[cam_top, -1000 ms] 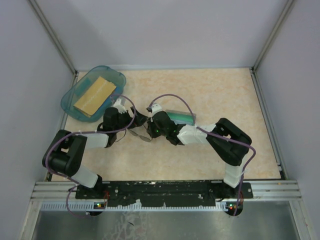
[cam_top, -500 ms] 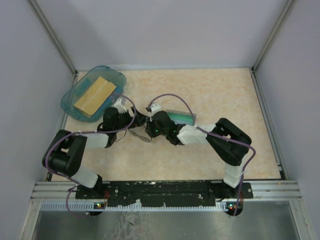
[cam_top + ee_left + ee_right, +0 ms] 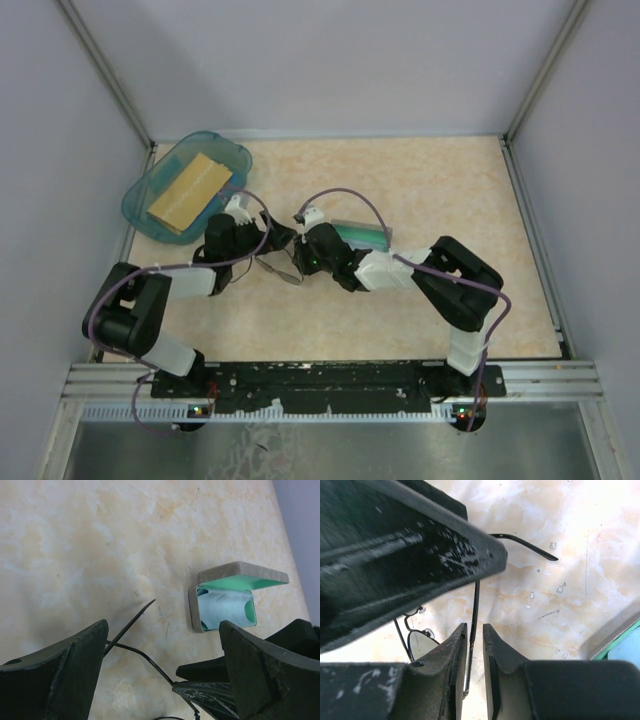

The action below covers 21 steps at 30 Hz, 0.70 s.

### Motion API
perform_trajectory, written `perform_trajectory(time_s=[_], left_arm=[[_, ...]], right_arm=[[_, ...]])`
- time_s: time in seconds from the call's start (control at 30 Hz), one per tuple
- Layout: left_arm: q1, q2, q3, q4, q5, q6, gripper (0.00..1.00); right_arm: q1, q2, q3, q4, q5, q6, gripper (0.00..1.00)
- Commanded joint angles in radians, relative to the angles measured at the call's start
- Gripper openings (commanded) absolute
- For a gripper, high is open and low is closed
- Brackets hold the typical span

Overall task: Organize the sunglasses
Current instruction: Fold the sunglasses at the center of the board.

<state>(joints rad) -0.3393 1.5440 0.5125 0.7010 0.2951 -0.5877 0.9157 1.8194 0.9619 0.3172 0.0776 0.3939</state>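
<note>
The sunglasses (image 3: 474, 612) lie on the desk (image 3: 450, 190), a little toward 9 o'clock from its middle and between the two claws. The left claw (image 3: 162, 625) is spread wide, its fingers (image 3: 60, 675) well apart and straddling the frame. In its wrist view one temple (image 3: 131, 624) slants toward 1 o'clock in the gap, touching neither finger as far as shows. A second thin wire runs toward 5 o'clock to the right claw's dark tips.

In the top view the right claw (image 3: 475, 626) reaches in from 3 o'clock. Its jaws are almost together, with a temple running straight down the narrow slit between them. A sliver of desk shows on each side of the wire, so whether it is truly pinched cannot be told. A lens (image 3: 422, 642) shows at 9 o'clock of those fingers, and the other temple's tip curves off toward 4 o'clock.

The case (image 3: 240, 572) stands open on the desk at 3 o'clock of the sunglasses, apart from them, with its green lining showing and a cloth (image 3: 225, 609) tucked inside. A blue bin (image 3: 135, 205) holding a tan slab (image 3: 188, 192) sits at the desk's 10 o'clock corner.
</note>
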Motion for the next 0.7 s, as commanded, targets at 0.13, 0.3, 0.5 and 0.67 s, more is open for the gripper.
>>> perform_trajectory(time_s=[0.13,0.3,0.5,0.67], left_arm=[[0.014,-0.163,0.007,-0.063,-0.156,0.030,1.00],[0.016,-0.284,-0.034,-0.159,-0.180,0.037,1.00],[0.014,-0.503,-0.158,-0.265,-0.169,0.039,1.00],[0.013,-0.693,-0.205,-0.426,-0.130,0.035,1.00]], right_arm=[[0.014,-0.051,-0.005,0.036,0.027,-0.010,0.23],[0.014,-0.055,0.003,0.025,0.027,-0.019,0.25],[0.014,-0.060,0.018,0.005,0.033,-0.029,0.26],[0.014,-0.055,0.041,-0.024,0.043,-0.035,0.27]])
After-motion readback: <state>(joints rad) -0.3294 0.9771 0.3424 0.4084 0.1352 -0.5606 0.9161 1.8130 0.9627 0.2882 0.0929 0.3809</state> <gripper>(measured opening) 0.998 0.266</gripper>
